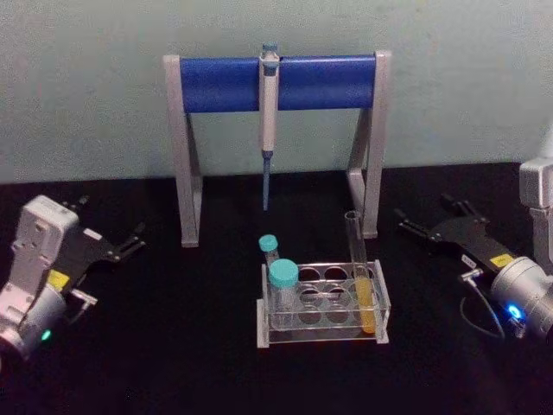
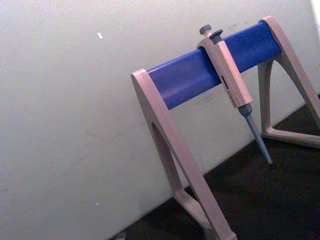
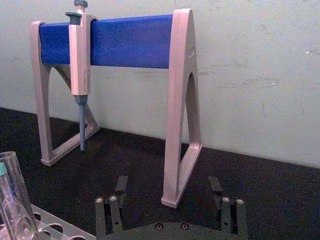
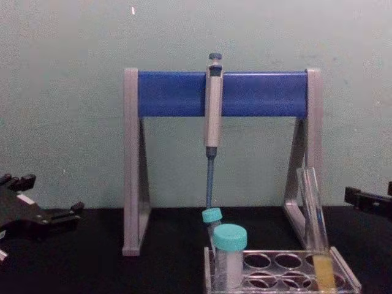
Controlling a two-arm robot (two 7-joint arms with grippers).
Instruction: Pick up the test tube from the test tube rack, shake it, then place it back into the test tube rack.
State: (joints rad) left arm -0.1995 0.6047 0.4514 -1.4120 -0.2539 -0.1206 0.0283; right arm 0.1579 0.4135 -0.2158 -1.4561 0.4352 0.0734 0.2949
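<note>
One test tube (image 1: 360,275) stands in the test tube rack (image 1: 323,332), in a hole at the rack's right end, leaning slightly with its open mouth tilted to the left; yellow-orange liquid fills its lower part, and nothing grips it. The single rack sits on the black table (image 1: 173,346) and has two rows of round holes. Two other tubes stand at its left end: one wide tube with a teal cap (image 1: 282,290) in the near row and one thin tube with a teal cap (image 1: 269,249) just behind it. That makes three tubes in all, with the holes between them unfilled. Behind the rack stands one pipette stand (image 1: 276,84) with grey legs and a blue crossbar, and one pipette (image 1: 269,121) hangs from the bar's middle, tip pointing down. The test tube's upper part rises in front of the stand's right leg. The right gripper (image 1: 425,220) lies low over the table to the right of the rack, well apart from it, its two fingers (image 3: 217,186) spread and holding nothing. The left gripper (image 1: 111,226) rests far to the left near the table's edge, also well apart from the rack, its fingers parted and empty.
</note>
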